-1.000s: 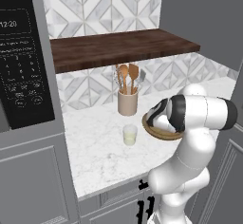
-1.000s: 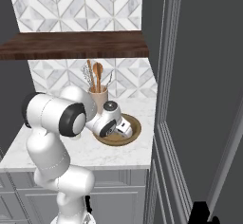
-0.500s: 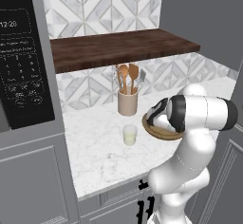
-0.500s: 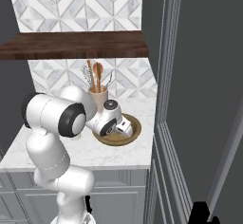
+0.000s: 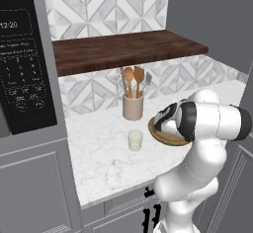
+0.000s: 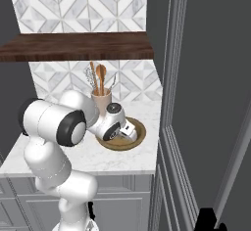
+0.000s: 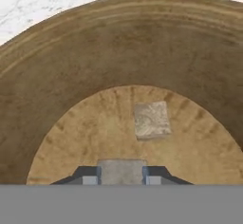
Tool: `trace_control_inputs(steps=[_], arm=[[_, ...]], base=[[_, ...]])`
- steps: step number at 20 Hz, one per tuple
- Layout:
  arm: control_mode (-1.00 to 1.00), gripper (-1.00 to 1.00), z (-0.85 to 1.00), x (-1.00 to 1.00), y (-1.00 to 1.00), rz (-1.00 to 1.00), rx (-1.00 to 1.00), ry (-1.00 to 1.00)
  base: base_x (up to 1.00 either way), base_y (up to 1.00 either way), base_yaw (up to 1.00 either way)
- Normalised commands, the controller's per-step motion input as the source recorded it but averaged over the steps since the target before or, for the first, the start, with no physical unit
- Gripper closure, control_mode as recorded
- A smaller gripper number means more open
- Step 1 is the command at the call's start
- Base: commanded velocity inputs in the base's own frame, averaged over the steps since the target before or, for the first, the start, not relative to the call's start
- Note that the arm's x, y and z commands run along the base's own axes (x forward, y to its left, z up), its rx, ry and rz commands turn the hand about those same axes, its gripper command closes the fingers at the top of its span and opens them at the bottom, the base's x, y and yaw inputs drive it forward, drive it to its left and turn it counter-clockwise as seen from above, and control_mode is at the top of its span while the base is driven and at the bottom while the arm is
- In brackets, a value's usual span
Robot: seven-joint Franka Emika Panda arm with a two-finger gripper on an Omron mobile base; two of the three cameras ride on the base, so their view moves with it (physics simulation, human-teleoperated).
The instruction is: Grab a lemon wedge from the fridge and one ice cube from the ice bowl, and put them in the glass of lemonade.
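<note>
Hand view: the gripper [image 7: 122, 178] reaches down into the ice bowl [image 7: 57, 99], its two fingertips pinching one ice cube [image 7: 122, 172] at 6 o'clock; a second ice cube [image 7: 151, 119] lies loose on the bowl floor just beyond, at 1 o'clock from the first. Left base view: the glass of lemonade [image 5: 135, 140] stands on the counter [image 5: 104, 163] at 9 o'clock from the bowl, the utensil crock [image 5: 133, 106] at 12 o'clock from the glass.

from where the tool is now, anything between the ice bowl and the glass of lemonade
Nothing visible stands between them. The ice bowl and the glass of lemonade sit side by side on bare marble counter. The utensil crock stands behind, off that line. The tool is down in the bowl, closed on an ice cube.
</note>
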Motion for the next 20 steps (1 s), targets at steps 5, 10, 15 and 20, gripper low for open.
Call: trace_control_inputs(steps=[5, 10, 15, 20], arm=[[-1.0, 1.0, 0.62, -0.4, 0.1, 0.08, 0.0, 0.0], [-1.0, 1.0, 0.83, -0.12, 0.37, 0.09, 0.0, 0.06], [-1.0, 1.0, 0.62, -0.29, 0.35, 0.09, 0.0, 0.09], [-1.0, 1.0, 0.43, -0.29, 0.41, 0.11, 0.0, 0.05]], base=[[0.0, 0.0, 0.0], [0.0, 0.0, 0.0], [0.0, 0.0, 0.0], [0.0, 0.0, 0.0]])
